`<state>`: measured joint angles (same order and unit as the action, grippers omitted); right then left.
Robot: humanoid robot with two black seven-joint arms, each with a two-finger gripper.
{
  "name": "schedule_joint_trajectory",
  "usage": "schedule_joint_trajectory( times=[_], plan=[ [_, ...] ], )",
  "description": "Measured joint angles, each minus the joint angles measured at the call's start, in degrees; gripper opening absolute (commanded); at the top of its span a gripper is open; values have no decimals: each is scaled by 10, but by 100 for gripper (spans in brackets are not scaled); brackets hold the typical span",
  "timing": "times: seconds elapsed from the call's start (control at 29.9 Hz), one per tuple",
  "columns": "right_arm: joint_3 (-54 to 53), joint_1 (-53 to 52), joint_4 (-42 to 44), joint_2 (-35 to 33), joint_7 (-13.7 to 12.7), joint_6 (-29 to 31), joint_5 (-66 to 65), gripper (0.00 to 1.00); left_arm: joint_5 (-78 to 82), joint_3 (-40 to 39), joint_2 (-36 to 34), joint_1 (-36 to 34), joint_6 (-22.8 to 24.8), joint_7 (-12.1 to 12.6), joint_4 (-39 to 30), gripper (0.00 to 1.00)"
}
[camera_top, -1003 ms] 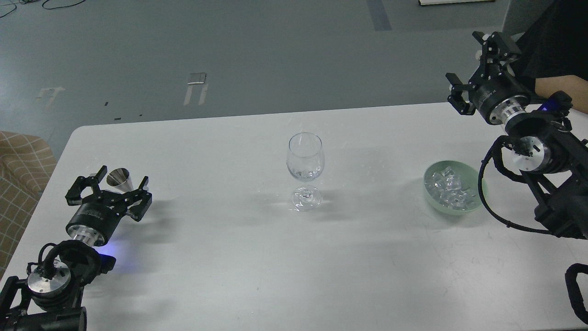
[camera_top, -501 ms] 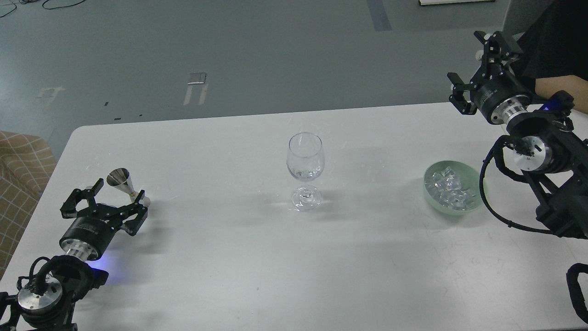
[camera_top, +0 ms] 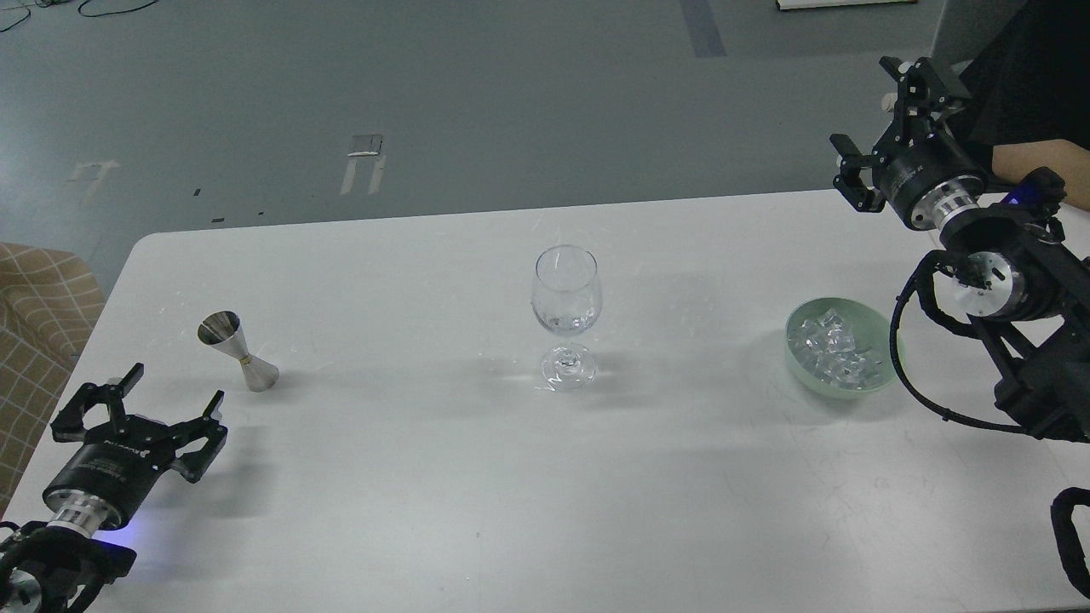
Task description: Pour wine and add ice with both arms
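A clear wine glass (camera_top: 566, 315) stands upright at the middle of the white table (camera_top: 477, 477), with a little clear matter in its bowl. A steel jigger (camera_top: 238, 351) stands upright at the left. Clear ice cubes (camera_top: 830, 351) lie in a pale green bowl (camera_top: 881, 375) at the right. My left gripper (camera_top: 174, 387) is open and empty, low at the left front, below the jigger and apart from it. My right gripper (camera_top: 881, 106) is open and empty, raised above the table's far right edge, behind the bowl.
A person's bare forearm (camera_top: 1043, 166) shows at the right edge behind my right arm. A checked cushion (camera_top: 38, 315) sits off the table's left edge. Grey floor lies beyond the far edge.
My left gripper has drawn back toward the front left, away from the jigger, which now stands in full view. My right gripper has barely moved.
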<state>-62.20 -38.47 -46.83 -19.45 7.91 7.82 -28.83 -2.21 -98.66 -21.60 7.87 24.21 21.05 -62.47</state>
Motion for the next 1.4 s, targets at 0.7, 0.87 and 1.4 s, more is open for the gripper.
schedule_joint_trajectory(
  times=[0.7, 0.87, 1.4],
  plan=[
    [1, 11, -25, -28, 0, 2, 1, 100, 175, -15, -195, -158, 38, -147, 22, 98],
    [1, 11, -29, -42, 0, 5, 2, 100, 189, 21, -183, -257, -5, -156, 61, 98],
    [8, 54, -99, -132, -7, 10, -8, 100, 188, 205, -132, -384, -83, -311, 120, 98]
  ],
)
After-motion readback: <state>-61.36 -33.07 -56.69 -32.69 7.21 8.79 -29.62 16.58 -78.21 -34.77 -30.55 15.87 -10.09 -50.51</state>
